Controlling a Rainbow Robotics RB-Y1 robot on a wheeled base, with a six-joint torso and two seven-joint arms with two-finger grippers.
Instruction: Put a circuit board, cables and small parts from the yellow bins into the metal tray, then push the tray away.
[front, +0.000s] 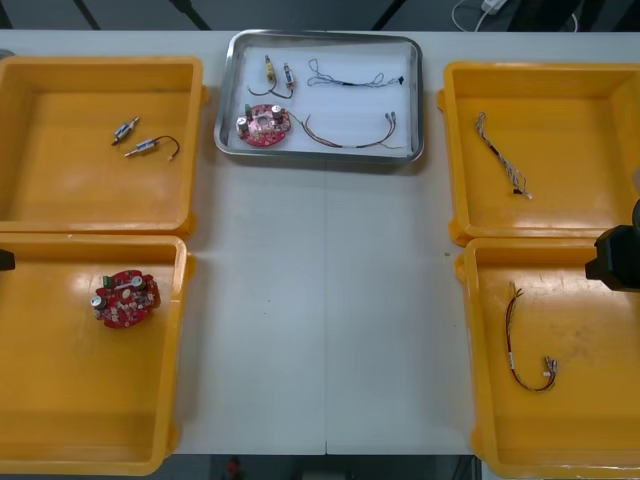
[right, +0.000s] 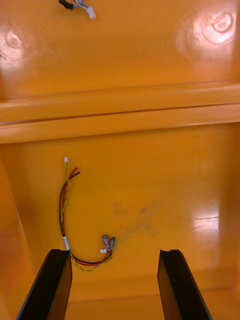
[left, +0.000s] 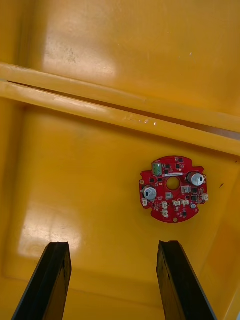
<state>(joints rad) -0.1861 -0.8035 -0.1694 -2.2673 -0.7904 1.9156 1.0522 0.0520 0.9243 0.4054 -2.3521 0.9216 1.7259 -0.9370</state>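
Bright overhead light. Glare patches on floors of glossy yellow plastic bins (right: 150, 175), both wrist views. Shiny rectangular metal tray (front: 350, 100) rim gleams; shadows faint, soft.

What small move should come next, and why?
Probably keep the right gripper over the near right bin: the metal tray is already pushed away and holds a circuit board, cables and small metal parts. The left gripper hovers over the near left bin.
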